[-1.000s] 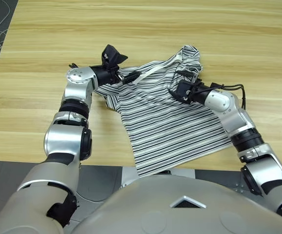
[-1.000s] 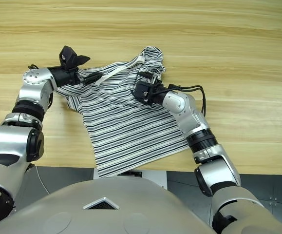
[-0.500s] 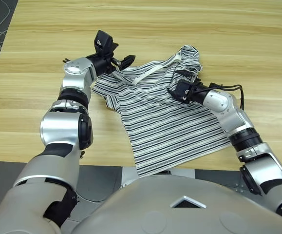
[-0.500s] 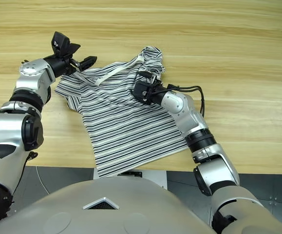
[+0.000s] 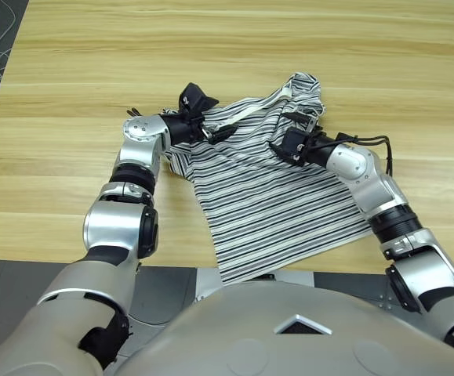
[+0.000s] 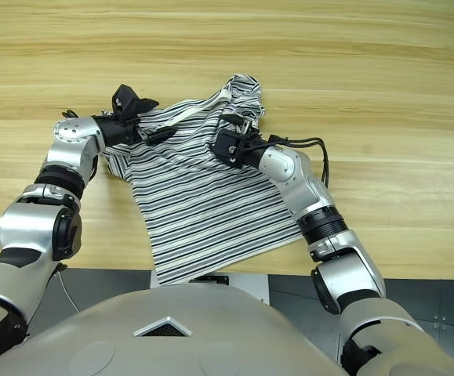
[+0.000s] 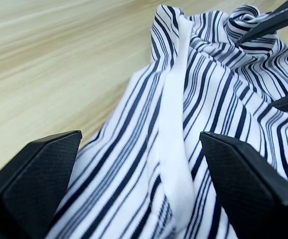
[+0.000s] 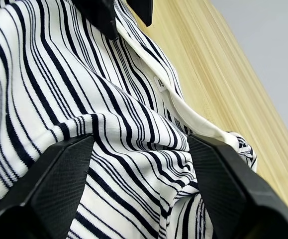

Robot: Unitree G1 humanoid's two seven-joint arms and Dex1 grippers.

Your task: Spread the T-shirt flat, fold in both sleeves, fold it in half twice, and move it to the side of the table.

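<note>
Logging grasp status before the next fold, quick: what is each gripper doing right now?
Left gripper: open, with T-shirt fabric between its fingers.
Right gripper: open, also with T-shirt fabric between its fingers.

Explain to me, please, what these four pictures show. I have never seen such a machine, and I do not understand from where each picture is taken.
This is a humanoid robot with two metal arms. Each arm ends in a pincer of two black fingers. The two wide pictures come from cameras in its head, which look down over the arms. The two close pictures come from a small camera on each wrist, so the black wedges at their edges are that pincer's own fingers. On the wooden table lies a striped T-shirt. It is bunched up near the collar, and its hem reaches the near edge. The left pincer is at the shoulder on the robot's left, and the right pincer is near the collar. Both are open, with cloth lying between the fingers, and neither is clamped on it.
</note>
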